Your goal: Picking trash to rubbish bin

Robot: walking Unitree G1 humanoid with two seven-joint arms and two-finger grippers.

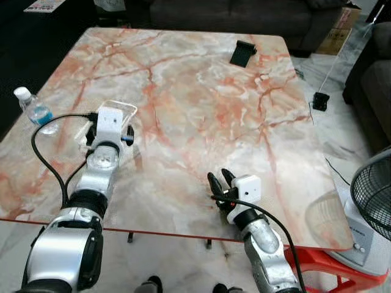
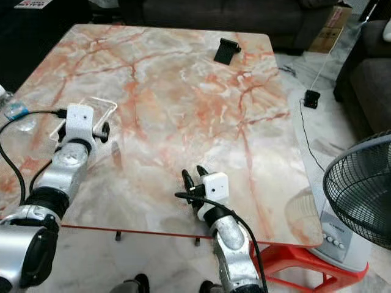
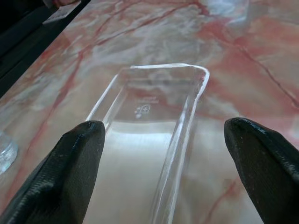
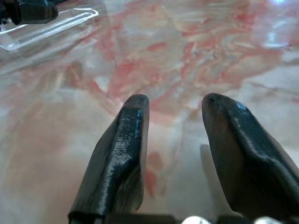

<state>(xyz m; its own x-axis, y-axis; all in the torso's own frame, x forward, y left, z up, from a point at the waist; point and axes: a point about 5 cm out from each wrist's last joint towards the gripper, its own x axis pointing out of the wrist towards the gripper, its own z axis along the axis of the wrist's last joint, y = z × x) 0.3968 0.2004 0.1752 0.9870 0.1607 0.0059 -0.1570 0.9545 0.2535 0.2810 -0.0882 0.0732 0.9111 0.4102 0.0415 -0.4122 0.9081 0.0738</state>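
Left eye view: table, square, marble top veined in pink and orange; red stool at the near right corner. Floor, pale marble. Sofa, dark, along the far side; second dark seat at far right. Fan, white base with black grille, near right. Box, cardboard, far right. Black stand, on the far part of the table. Small black item with a cord, on the floor right of the table. Bottle, clear plastic, white cap, blue label, upright at the table's left edge.

Tray, clear plastic, shallow, oblong with rounded corners and a raised rim, faint moulded mark in its base; lies flat on the left part of the table, right of the bottle.

Left gripper: fingers spread wide, one on each side of the tray's near end, not closed on it.

Right gripper: low over the near edge of the table, fingers parted, nothing between them, well apart from the tray.
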